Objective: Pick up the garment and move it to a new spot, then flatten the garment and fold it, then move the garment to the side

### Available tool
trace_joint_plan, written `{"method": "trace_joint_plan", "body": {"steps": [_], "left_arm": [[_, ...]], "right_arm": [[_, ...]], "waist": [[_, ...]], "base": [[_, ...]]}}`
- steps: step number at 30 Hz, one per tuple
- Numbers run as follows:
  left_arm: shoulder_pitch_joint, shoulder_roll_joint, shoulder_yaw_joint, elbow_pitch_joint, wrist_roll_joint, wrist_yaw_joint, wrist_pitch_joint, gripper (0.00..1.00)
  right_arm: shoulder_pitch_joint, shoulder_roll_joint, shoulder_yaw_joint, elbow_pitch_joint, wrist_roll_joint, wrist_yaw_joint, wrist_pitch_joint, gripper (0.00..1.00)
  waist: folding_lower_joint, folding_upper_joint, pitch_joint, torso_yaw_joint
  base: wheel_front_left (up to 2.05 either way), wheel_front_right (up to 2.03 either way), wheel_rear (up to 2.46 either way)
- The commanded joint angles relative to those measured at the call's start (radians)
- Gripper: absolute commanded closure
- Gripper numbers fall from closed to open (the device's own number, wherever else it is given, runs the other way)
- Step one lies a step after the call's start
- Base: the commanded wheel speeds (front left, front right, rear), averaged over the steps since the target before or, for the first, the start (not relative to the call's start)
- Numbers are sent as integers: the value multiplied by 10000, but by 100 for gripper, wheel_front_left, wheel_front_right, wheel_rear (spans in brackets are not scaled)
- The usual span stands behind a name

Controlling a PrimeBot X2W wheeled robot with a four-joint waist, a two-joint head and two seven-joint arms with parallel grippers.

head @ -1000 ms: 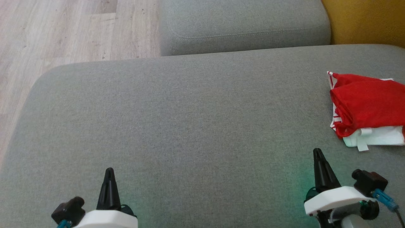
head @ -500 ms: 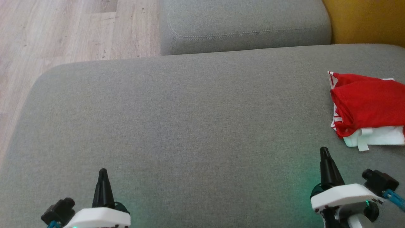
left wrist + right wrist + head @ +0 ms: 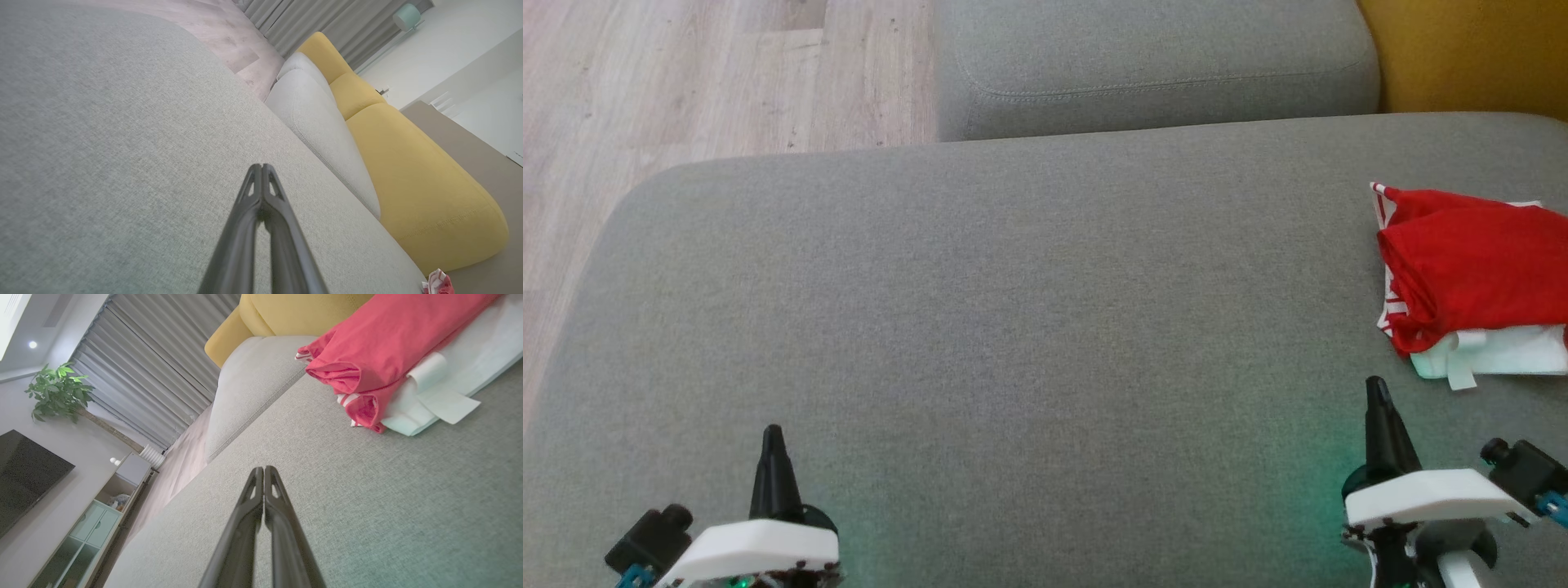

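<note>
Where the head view looks down on the grey seat cushion (image 3: 1013, 310), the garment (image 3: 1470, 269) lies at the cushion's right edge. It is a folded red piece with white striped trim, resting on a white layer that has a loose white tab on its near side. The picture's right border cuts it off. The left gripper (image 3: 772, 437) stands at the lower left with its two dark fingers pressed together into one point, and it holds nothing. The right gripper (image 3: 1376, 390) stands at the lower right, likewise closed and empty. Its tip is near the garment's near corner but apart from it. A second grey cushion (image 3: 1152, 65) lies beyond the seat, with a yellow cushion (image 3: 1470, 49) to its right and wood-look floor (image 3: 686, 82) to its left.

In the left wrist view, the left gripper's fingers meet at the tips, with nothing between them, over grey fabric. The garment shows as a small red-and-white scrap at the bottom right corner, well apart from the fingers. Grey curtains (image 3: 310, 20) hang in the background.

In the right wrist view, the right gripper's fingers are closed tip to tip and empty. The garment lies at the upper right, ahead of the fingertips and not touching them. A potted plant (image 3: 57, 392), a dark screen (image 3: 24, 473) and a low cabinet (image 3: 102, 510) stand along the far wall.
</note>
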Motion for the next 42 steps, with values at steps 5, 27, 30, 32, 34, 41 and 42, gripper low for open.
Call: {"method": "trace_joint_plan", "body": {"steps": [5, 27, 30, 32, 34, 41, 42], "left_arm": [[-521, 32, 308, -335, -602, -121, 204, 100], [-709, 45, 789, -465, -2718, -297, 854, 100], [-735, 46, 855, -482, -3007, -321, 943, 100], [-752, 47, 899, -494, -3199, -337, 1002, 100], [-769, 49, 942, -506, -3389, -353, 1060, 100], [-829, 53, 1095, -547, -4062, -409, 1267, 100], [-838, 53, 1117, -553, -4158, -417, 1296, 100]], "right_arm": [[-615, -114, -60, -456, 750, -4, 169, 100], [-706, -125, -411, -688, 3263, -6, 797, 100], [-718, -126, -460, -720, 3605, -6, 883, 100], [-727, -126, -493, -741, 3833, -6, 941, 100], [-735, -126, -525, -761, 4057, -6, 998, 100], [-764, -127, -641, -835, 4853, -7, 1201, 100], [-768, -127, -658, -846, 4967, -7, 1230, 100]], "waist": [[-1, 0, 9, 6], [-1, 0, 49, 30], [-1, 0, 54, 33], [-1, 0, 58, 35], [-1, 0, 62, 37], [-1, 0, 74, 45], [-1, 0, 76, 46]], "base": [[0, 0, 0], [0, 0, 0], [0, 0, 0], [0, 0, 0], [0, 0, 0], [0, 0, 0], [0, 0, 0]]}}
